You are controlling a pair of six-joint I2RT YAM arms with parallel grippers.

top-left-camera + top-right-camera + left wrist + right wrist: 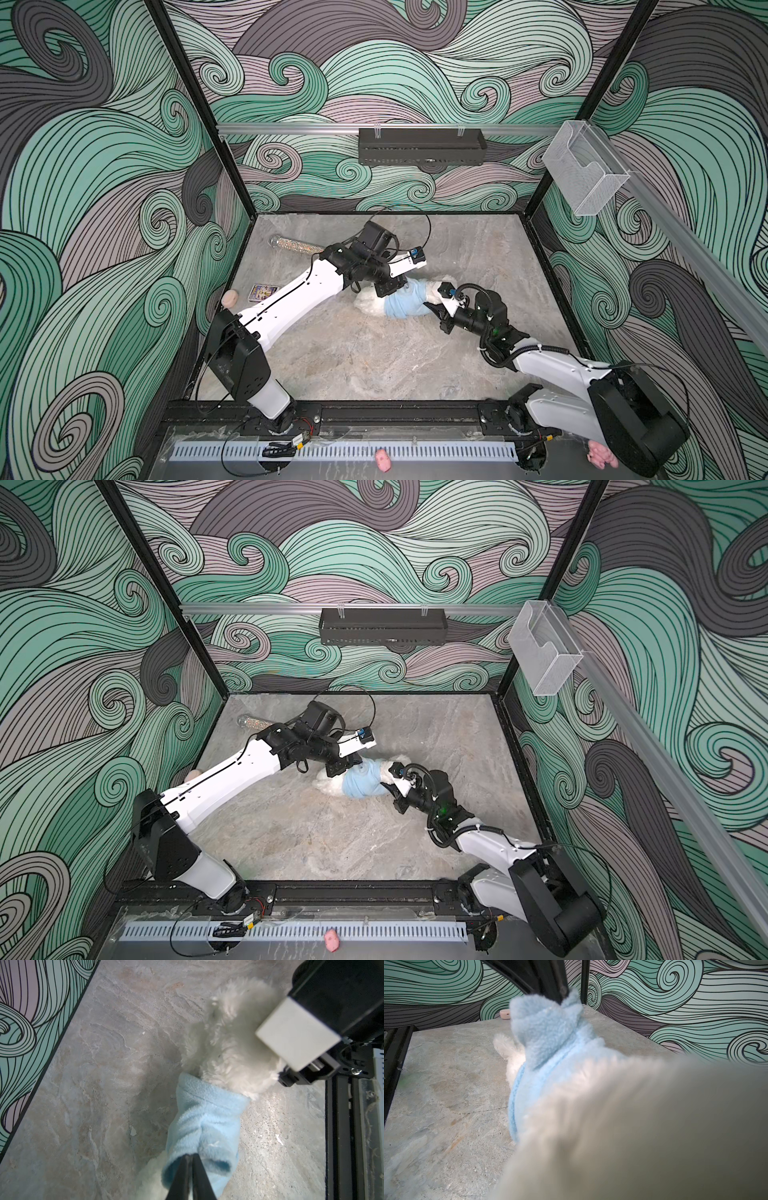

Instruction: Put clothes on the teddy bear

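The teddy bear lies on its side in the middle of the table, seen in both top views, with a light blue fleece garment round its trunk. My left gripper is shut on the garment's open hem, at the bear's leg end. In the right wrist view that pinched hem stands up in a peak. My right gripper lies at the bear's other end. Its fingertips are buried in white fur, so what they pinch is hidden.
A glitter tube lies at the back left. A small card box and a peach round toy sit by the left wall. Pink plush toys lie beyond the front rail. On the walls hang a black tray and a clear box.
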